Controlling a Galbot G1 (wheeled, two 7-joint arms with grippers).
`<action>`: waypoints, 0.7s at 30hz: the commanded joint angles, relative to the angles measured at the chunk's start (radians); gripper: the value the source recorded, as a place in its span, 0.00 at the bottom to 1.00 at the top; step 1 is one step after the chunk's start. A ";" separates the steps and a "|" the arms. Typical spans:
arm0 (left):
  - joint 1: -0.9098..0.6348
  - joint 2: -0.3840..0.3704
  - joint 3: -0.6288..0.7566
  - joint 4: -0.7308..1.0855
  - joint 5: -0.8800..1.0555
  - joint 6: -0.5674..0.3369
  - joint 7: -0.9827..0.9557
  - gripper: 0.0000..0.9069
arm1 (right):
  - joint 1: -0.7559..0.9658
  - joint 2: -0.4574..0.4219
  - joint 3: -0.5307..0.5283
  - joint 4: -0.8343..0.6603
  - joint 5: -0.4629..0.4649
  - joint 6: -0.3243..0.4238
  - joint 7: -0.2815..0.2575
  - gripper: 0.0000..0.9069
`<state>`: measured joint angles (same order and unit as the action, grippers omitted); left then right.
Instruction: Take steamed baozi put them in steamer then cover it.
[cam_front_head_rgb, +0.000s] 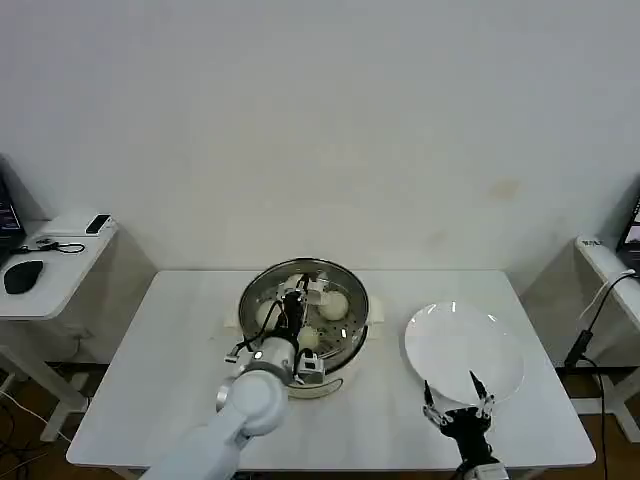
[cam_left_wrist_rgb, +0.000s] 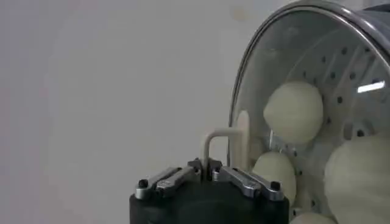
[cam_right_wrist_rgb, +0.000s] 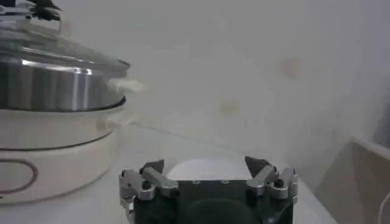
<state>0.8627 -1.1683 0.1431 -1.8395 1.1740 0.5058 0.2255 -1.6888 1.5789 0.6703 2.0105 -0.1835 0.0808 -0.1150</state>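
The head view looks down from high up, facing a pale wall, and takes in the whole white table (cam_front_head_rgb: 180, 360). The left wrist view sits very close to the round clear glass cover (cam_left_wrist_rgb: 304, 91), looking through it. The right wrist view sits low by the tabletop, facing sideways. All three views share the round shiny steel steamer (cam_front_head_rgb: 345, 345) (cam_right_wrist_rgb: 55, 85).

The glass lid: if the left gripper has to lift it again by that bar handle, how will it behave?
The glass lid looks rigid and probably heavy for its size, with a metal rim. Held by the narrow bar handle, where the left gripper is shut, it may swing or tilt. Being glass, it is likely fragile against the steamer.
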 joint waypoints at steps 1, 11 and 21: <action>0.005 -0.008 -0.006 0.003 0.005 -0.002 -0.014 1.00 | 0.000 0.000 -0.002 -0.001 -0.002 0.000 -0.001 1.00; 0.067 0.027 -0.053 -0.092 -0.003 -0.002 -0.015 1.00 | 0.003 0.000 -0.012 -0.002 -0.001 -0.006 0.000 1.00; 0.230 0.092 -0.099 -0.272 -0.017 -0.031 -0.036 1.00 | -0.003 -0.002 -0.013 0.000 0.000 -0.013 0.008 1.00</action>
<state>0.9624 -1.1221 0.0776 -1.9521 1.1701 0.4866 0.1996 -1.6895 1.5775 0.6588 2.0076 -0.1841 0.0689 -0.1084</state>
